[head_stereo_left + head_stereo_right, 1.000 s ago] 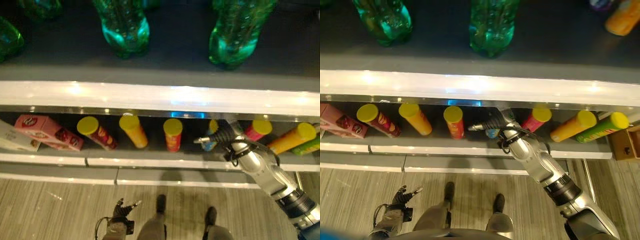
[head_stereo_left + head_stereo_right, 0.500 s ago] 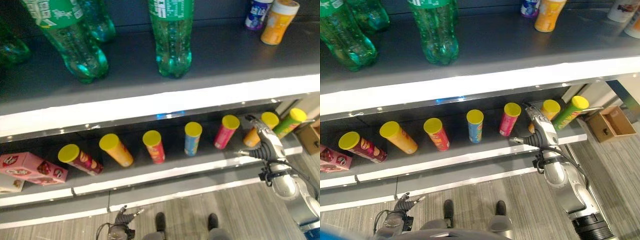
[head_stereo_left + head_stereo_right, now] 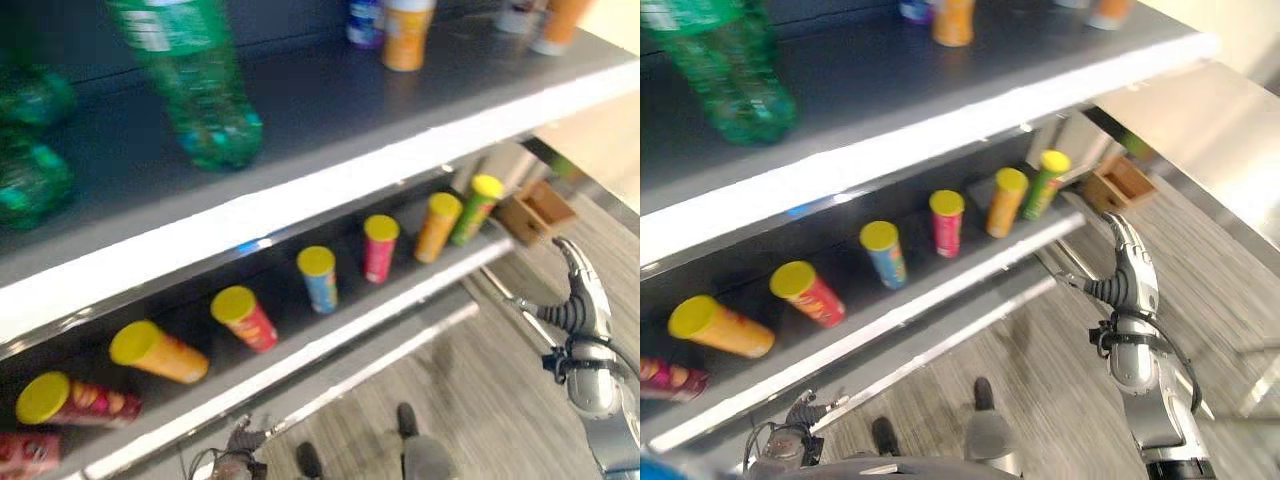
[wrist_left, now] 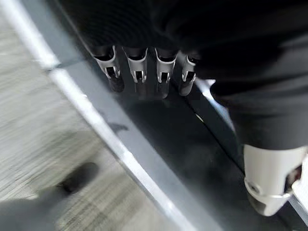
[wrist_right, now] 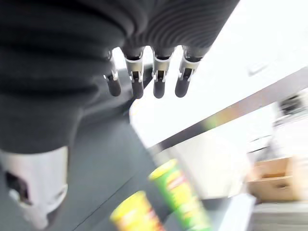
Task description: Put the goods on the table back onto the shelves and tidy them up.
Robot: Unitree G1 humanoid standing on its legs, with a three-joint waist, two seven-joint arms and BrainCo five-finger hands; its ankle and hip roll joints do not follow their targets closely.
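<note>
Seven yellow-lidded crisp tubes point(image 3: 320, 278) lay in a row on the lower shelf point(image 3: 330, 345). Three green bottles point(image 3: 195, 95) stood on the upper shelf point(image 3: 330, 110), toward the upper left of the frame. At the top edge stood four small containers point(image 3: 405, 35). One cardboard box point(image 3: 535, 208) sat at the right.

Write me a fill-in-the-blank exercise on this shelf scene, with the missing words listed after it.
1. Every chip can on the lower shelf has a ____ lid.
2. The green can stands at the row's right end, beside the ____ can.
3. The right hand holds ____.
4. The green bottle stands on the ____ shelf.

Missing words: yellow; orange; nothing; upper
</note>
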